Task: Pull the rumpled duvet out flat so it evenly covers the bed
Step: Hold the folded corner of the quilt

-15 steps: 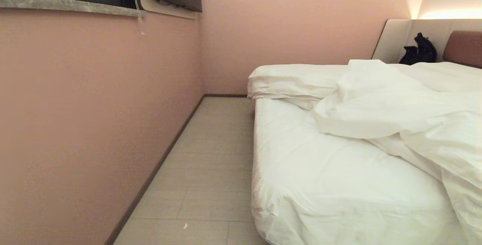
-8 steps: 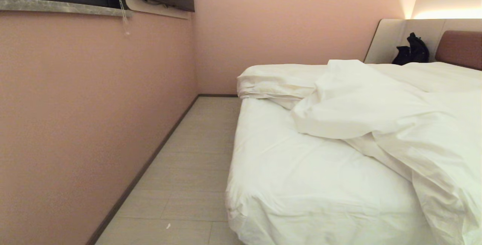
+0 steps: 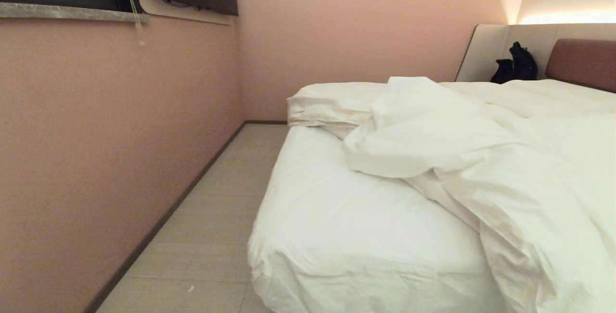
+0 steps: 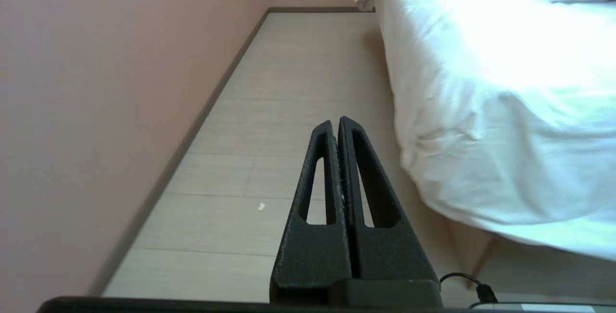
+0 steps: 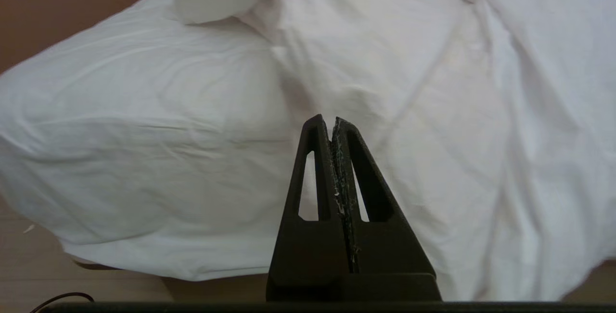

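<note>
Duvet [image 3: 481,159] is bunched on the far half of the bed [image 3: 337,226], near corner bare sheet. It's soft, bulky, probably light but draggy; you want a deep pinch on its folded edge nearest that corner. Left gripper [image 4: 335,123] and right gripper [image 5: 327,120] both pressed together, empty.

I see the white duvet [image 3: 481,159] bunched in puffy folds over the bed's [image 3: 337,226] right and far side, near left sheeted mattress corner bare
</note>
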Controlling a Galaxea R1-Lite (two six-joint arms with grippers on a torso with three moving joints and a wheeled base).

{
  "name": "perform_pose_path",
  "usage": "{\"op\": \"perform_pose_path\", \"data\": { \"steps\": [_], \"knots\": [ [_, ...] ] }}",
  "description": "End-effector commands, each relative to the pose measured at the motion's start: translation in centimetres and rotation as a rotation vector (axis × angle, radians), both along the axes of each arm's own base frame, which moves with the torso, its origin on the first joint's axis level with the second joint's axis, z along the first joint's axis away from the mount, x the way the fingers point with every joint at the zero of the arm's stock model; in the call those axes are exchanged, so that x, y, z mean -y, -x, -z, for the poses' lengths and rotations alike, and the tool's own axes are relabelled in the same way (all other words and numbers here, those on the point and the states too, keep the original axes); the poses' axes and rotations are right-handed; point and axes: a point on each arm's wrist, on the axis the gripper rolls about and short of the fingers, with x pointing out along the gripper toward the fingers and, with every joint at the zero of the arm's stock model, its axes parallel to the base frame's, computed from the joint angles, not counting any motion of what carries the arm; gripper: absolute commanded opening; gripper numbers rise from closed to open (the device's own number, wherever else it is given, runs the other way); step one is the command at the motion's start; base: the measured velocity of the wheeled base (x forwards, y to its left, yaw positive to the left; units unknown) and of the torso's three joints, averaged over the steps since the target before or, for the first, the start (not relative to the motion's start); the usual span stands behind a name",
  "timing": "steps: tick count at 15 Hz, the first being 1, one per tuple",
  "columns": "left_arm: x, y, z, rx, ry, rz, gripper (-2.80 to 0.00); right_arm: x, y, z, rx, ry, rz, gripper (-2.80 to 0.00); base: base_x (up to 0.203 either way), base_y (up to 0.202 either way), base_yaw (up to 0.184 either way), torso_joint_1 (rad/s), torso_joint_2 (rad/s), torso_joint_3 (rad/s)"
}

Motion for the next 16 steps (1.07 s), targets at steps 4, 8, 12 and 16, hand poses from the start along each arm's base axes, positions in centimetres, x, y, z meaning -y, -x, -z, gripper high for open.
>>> {"op": "perform_pose_path", "data": {
  "steps": [4,8,12,16],
  "knots": [
    [0.00,0.00,0.00,0.000,0.000,0.000,-2.80,0.00,0.00,0.00,0.000,-0.001,0.000,-2.80,0.000,-0.193,0.000,0.003,0.00,0.003],
    [0.00,0.00,0.00,0.000,0.000,-0.002,-2.80,0.00,0.00,0.00,0.000,-0.001,0.000,-2.80,0.000,-0.192,0.001,0.001,0.00,0.005],
    [0.00,0.00,0.00,0.000,0.000,0.000,-2.80,0.00,0.00,0.00,0.000,0.001,0.000,-2.80,0.000,-0.191,0.000,0.003,0.00,0.003],
    [0.00,0.00,0.00,0.000,0.000,-0.001,-2.80,0.00,0.00,0.00,0.000,0.001,0.000,-2.80,0.000,-0.191,0.000,0.003,0.00,0.001]
  ]
}}
